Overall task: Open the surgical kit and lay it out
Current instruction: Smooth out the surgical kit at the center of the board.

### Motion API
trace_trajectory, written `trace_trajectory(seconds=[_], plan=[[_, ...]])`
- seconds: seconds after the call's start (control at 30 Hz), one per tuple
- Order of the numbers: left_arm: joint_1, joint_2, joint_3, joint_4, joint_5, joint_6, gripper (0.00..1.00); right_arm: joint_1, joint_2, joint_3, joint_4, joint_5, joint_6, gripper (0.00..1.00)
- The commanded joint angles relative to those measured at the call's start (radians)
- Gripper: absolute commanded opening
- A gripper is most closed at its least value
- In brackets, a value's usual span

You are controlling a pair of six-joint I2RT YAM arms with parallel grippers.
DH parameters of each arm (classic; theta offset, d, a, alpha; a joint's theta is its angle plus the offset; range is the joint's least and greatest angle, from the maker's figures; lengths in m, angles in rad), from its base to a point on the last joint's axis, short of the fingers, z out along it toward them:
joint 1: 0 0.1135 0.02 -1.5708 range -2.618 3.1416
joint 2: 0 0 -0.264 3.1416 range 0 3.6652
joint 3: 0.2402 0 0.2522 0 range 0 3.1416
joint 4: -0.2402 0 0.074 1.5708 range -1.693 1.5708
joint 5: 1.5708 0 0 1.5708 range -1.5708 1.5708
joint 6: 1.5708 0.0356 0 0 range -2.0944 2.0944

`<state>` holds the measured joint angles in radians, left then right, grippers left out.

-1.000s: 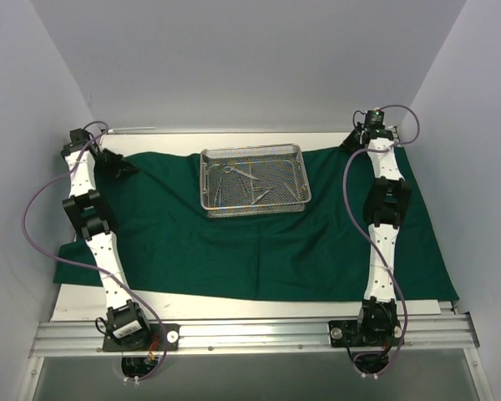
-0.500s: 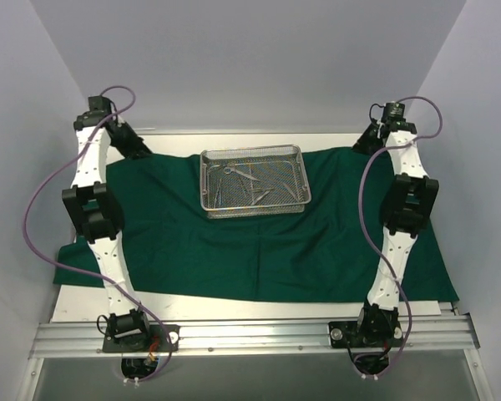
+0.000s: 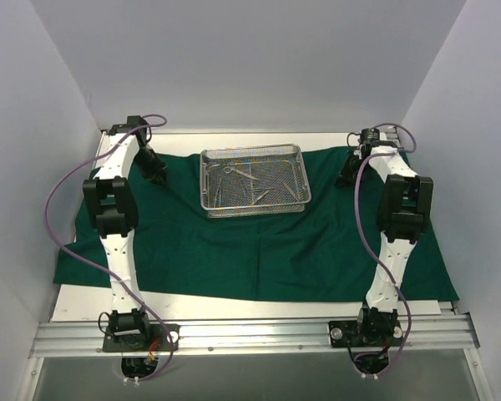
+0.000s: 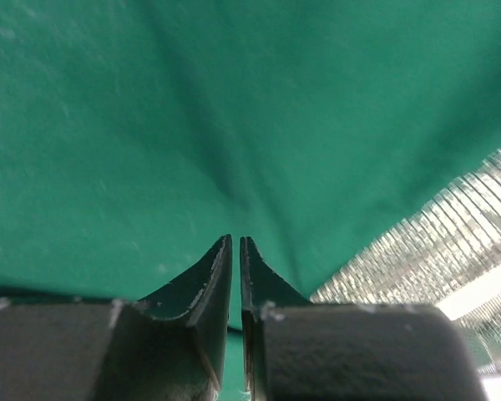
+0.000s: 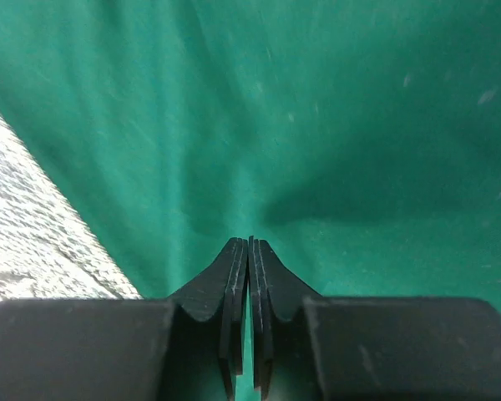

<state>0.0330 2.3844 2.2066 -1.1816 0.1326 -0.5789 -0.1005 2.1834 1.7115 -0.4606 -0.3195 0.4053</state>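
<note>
Both arms have swung in from the cloth's far corners. The left gripper [image 3: 156, 173] and right gripper [image 3: 347, 173] now hang either side of the mesh tray [image 3: 255, 208], which sits far-centre on the spread green cloth [image 3: 259, 251], instruments [image 3: 242, 180] inside. Unfolding looks done; laying out comes next, I'd judge. Left jaws are barely ajar, right jaws pressed together — neither visibly holds anything. Open cloth lies nearer than the tray — walls crowd left and right.
</note>
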Motion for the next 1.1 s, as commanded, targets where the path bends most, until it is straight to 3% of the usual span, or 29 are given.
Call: trace_trajectory(seconds=[0.0,0.17,0.4,0.47,0.7,0.9,1.07], plan=[[0.004,0.073,0.047,-0.016,-0.041,-0.001,0.17,0.001,-0.025,-0.027,0.008,0.031,-0.031,0.04],[0.007,0.217,0.143,-0.027,-0.019,-0.001,0.17,-0.001,0.042,-0.044,0.056,0.089,-0.028,0.02],[0.042,0.415,0.447,-0.095,0.027,-0.047,0.16,-0.027,0.18,0.034,0.045,0.164,0.004,0.0],[0.068,0.444,0.459,-0.073,0.051,-0.067,0.16,-0.036,0.203,0.077,0.028,0.194,0.004,0.0],[0.117,0.429,0.395,-0.056,0.065,-0.064,0.16,-0.1,0.375,0.348,-0.125,0.267,-0.006,0.0],[0.168,0.303,0.148,0.019,0.042,-0.015,0.16,-0.113,0.429,0.496,-0.248,0.379,-0.082,0.0],[0.165,0.204,0.133,-0.003,0.044,0.066,0.28,-0.093,0.269,0.439,-0.196,0.294,-0.112,0.02]])
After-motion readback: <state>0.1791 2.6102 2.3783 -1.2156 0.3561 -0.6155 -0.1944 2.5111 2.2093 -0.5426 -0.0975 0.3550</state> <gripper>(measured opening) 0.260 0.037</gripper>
